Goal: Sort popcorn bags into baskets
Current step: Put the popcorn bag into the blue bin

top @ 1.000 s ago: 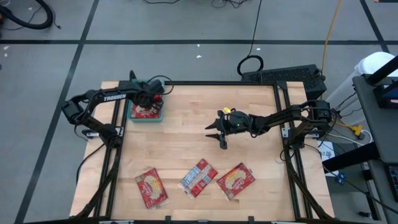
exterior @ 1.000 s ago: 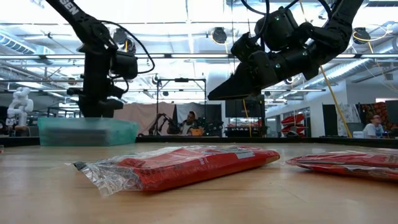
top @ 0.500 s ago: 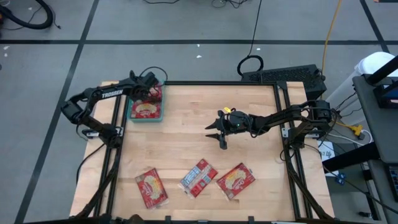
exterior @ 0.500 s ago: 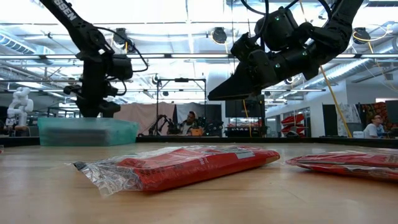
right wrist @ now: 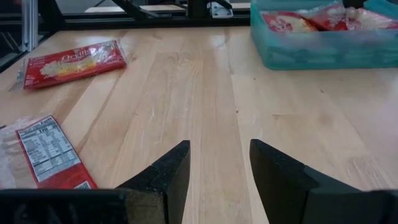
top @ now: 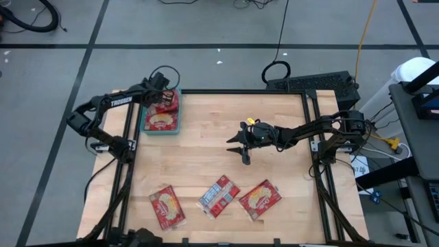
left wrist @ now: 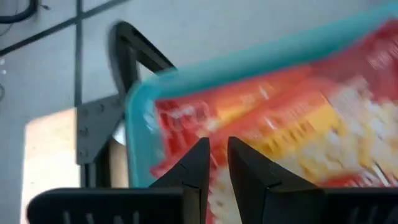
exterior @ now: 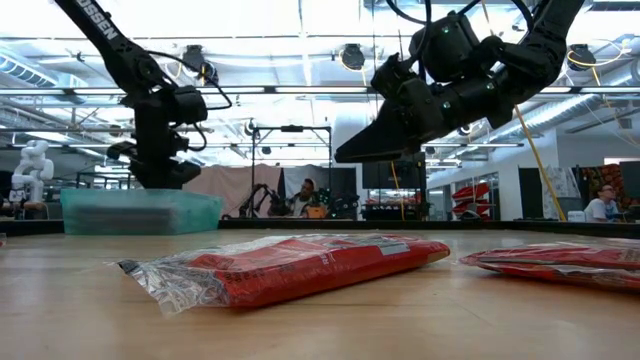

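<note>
Since its jaws stood nearly closed and empty, the left gripper (left wrist: 214, 163) hovered above the shallow teal plastic basket (top: 145, 127) at ten o'clock, red popcorn bags (top: 160, 119) inside; the right gripper (top: 241, 149) waited mid-desk, jaws parted, three red foil packets (top: 259, 198) at six o'clock unsorted.

A robotics lab in a large open hall: a high ceiling (exterior: 300, 40) with exposed beams and strip lights, a white humanoid robot (exterior: 30, 170) standing far off, other rigs on metal frames, and people seated at workstations (exterior: 305, 200).
</note>
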Robot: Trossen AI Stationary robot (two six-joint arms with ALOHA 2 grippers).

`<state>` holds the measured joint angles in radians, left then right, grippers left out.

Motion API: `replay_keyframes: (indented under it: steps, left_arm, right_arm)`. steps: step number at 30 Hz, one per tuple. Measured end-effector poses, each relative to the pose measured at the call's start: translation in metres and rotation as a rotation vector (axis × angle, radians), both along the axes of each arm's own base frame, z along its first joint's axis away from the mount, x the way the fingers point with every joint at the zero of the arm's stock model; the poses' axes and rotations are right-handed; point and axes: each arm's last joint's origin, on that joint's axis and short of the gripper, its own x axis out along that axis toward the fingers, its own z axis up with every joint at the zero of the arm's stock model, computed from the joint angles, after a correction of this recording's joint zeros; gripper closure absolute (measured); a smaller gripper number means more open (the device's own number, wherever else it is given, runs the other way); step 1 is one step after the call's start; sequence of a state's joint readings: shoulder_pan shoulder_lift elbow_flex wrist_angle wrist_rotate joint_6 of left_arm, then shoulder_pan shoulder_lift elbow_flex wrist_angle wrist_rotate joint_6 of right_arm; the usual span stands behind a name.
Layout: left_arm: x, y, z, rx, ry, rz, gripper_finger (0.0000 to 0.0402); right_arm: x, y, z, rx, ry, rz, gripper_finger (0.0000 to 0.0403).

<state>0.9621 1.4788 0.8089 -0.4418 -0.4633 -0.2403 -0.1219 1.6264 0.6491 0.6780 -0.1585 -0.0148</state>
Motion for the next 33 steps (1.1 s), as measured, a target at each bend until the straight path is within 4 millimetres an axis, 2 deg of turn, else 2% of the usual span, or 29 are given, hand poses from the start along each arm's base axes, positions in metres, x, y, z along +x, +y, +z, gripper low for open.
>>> replay_keyframes:
  steps: [5, 9, 13, 16, 23, 33]
  left_arm:
    - [0.015, -0.022, 0.005, -0.055, 0.038, -0.066, 0.0349]
    - [0.025, -0.038, 0.0, -0.124, 0.045, -0.094, 0.0387]
    - [0.03, -0.034, -0.016, -0.08, 0.079, -0.082, 0.0393]
    - [0.031, -0.027, -0.02, -0.025, 0.097, -0.039, 0.0392]
    - [0.032, -0.013, -0.022, 0.037, 0.093, -0.068, 0.0391]
    - [0.047, -0.039, -0.022, -0.012, 0.13, -0.15, 0.0396]
  right_arm:
    - [0.0, 0.001, 0.0, 0.003, 0.003, 0.001, 0.0245]
    - [0.0, 0.001, 0.0, 0.003, -0.001, 0.001, 0.0245]
    - [0.001, 0.001, 0.001, -0.006, -0.015, 0.004, 0.0245]
    - [0.001, 0.001, 0.002, -0.006, -0.018, 0.004, 0.0245]
    - [0.001, 0.001, 0.002, -0.006, -0.017, 0.003, 0.0245]
    - [0.001, 0.001, 0.001, -0.005, -0.013, 0.003, 0.0245]
